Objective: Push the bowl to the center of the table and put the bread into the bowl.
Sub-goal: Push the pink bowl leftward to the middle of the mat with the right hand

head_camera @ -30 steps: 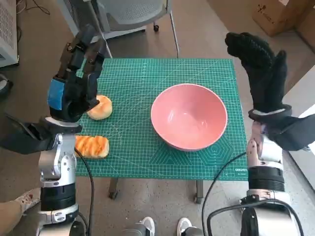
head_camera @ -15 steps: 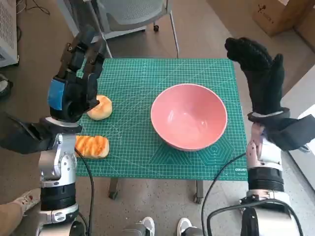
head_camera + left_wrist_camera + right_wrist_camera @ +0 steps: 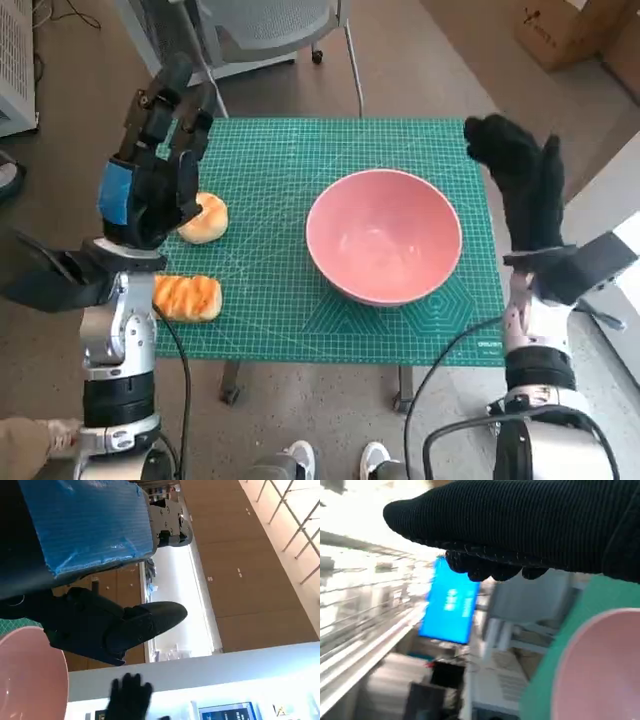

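— Green cutting mat point(image 3: 270, 300) covers the little table, and a grey chair point(image 3: 265, 30) stands behind it at the top of the head view. What sits on the mat?

— A pink bowl point(image 3: 384, 236), right of the middle of the frame, upright, nothing in it. Its rim also shows at the lower left of the left wrist view point(image 3: 30, 675) and at the lower right of the right wrist view point(image 3: 600, 665).

— And the bread?

— Two pieces at the left side of the frame. A round bun point(image 3: 206, 219) lies just beside the left hand point(image 3: 150, 180), partly hidden behind it; whether they touch cannot be told. A striped loaf point(image 3: 187, 297) lies lower, near the mat's left edge, apart from the bun.

— How are the hands?

— Left hand is raised above the mat's left part, fingers apart and pointing up the frame, holding nothing. Right hand point(image 3: 522, 185) stands upright off the mat's right edge, fingers extended, empty, just beside the bowl's right side without touching it.

— Anything else?

— A cardboard box point(image 3: 570, 30) at the upper right, and shoes point(image 3: 330, 462) at the bottom edge.
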